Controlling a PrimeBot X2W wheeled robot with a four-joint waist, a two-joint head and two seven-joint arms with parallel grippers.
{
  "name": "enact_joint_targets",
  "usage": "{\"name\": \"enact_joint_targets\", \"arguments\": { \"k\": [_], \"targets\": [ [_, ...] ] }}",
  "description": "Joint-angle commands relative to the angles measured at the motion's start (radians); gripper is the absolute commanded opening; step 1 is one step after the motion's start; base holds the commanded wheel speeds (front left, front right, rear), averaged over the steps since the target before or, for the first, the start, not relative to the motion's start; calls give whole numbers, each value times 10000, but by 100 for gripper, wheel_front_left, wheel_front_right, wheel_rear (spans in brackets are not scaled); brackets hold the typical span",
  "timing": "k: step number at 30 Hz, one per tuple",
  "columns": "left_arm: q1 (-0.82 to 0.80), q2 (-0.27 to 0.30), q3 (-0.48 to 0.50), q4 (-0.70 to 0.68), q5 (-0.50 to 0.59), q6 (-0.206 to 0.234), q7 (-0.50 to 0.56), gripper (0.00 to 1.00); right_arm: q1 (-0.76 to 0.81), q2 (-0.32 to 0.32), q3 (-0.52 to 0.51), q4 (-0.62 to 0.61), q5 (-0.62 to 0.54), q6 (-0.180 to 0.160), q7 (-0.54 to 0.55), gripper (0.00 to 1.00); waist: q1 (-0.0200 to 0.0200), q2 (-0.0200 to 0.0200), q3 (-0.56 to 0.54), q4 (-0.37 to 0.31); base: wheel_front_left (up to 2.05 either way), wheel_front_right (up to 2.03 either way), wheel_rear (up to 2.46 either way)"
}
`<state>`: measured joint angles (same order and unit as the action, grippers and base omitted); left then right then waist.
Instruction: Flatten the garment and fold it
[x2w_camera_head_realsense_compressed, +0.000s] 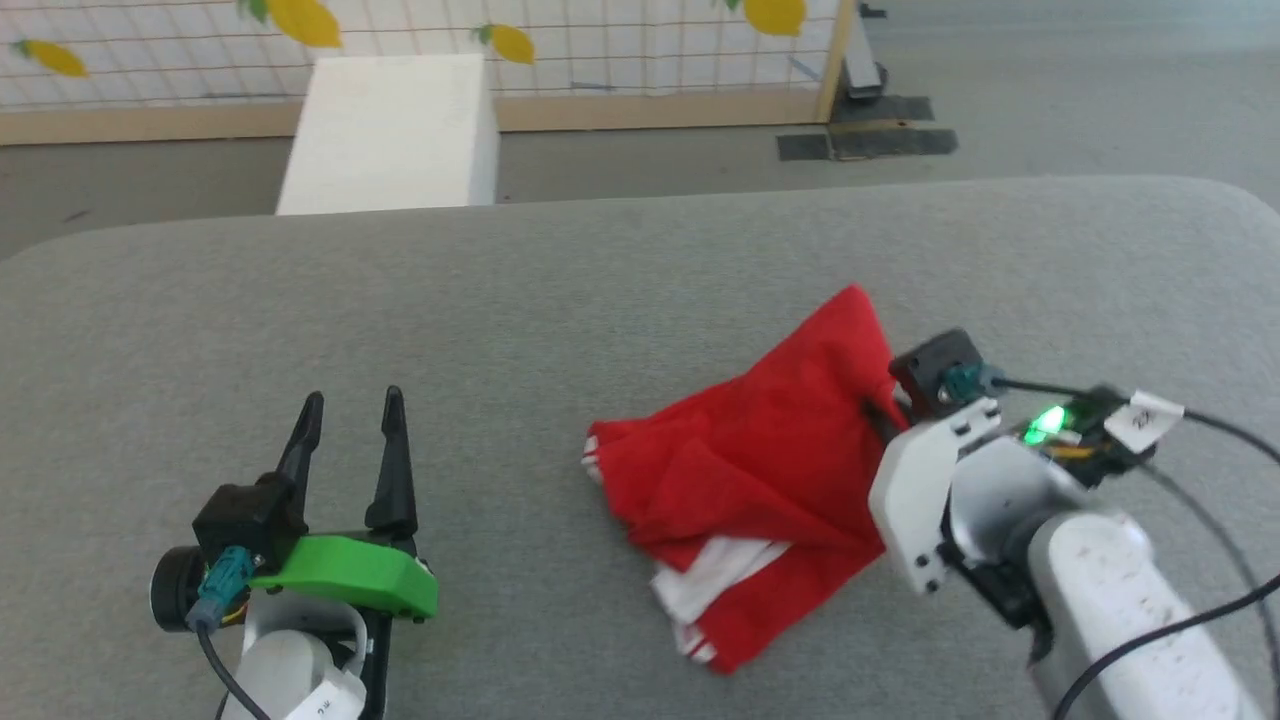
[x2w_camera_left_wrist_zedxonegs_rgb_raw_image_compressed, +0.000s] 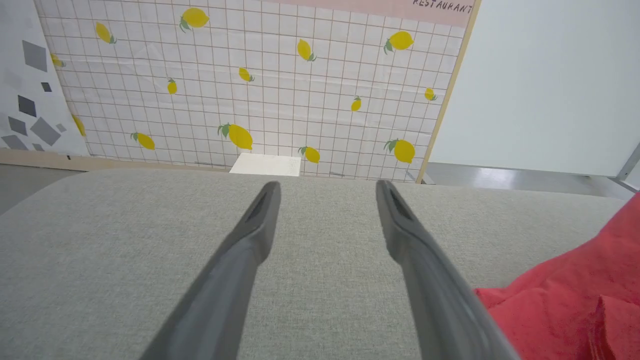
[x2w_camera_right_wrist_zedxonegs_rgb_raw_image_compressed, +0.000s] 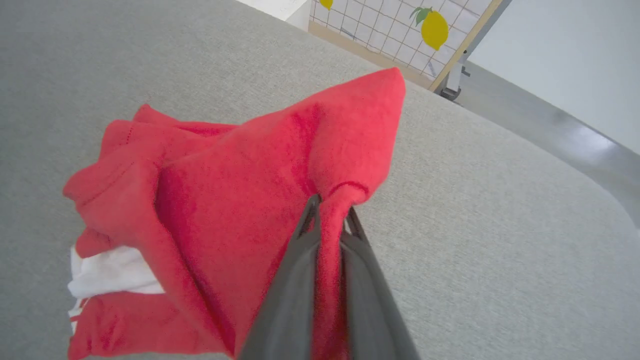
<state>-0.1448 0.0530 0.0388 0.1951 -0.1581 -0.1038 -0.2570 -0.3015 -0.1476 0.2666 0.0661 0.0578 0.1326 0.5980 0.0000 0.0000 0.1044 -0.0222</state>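
Pinching a fold of the garment (x2w_camera_right_wrist_zedxonegs_rgb_raw_image_compressed: 240, 170), my right gripper (x2w_camera_right_wrist_zedxonegs_rgb_raw_image_compressed: 331, 212) has its two long dark fingers clamped together on soft, fleecy red cloth. The cloth puckers just past the tips and rises to a blunt peak. The rest lies crumpled on the table (x2w_camera_head_realsense_compressed: 600, 280), a grey, finely woven surface with rounded corners. A white panel (x2w_camera_head_realsense_compressed: 715, 575) and a bit of striped trim poke out at the near edge. My left gripper (x2w_camera_head_realsense_compressed: 350, 405) stands well apart to the left, its tapered fingers spread with nothing between them. From the head camera, my right fingers are hidden behind the wrist mount and the cloth, and I cannot make out any lettering.
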Motion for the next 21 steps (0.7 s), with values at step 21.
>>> {"name": "enact_joint_targets", "arguments": {
  "k": [21],
  "targets": [
    [-1429,363,113,-936,599,-82,-47,100,-3508,-3906,-298,2822,-240,-19,-1123,0,0,0,2661,-2755,0,0,0]
  ]
}}
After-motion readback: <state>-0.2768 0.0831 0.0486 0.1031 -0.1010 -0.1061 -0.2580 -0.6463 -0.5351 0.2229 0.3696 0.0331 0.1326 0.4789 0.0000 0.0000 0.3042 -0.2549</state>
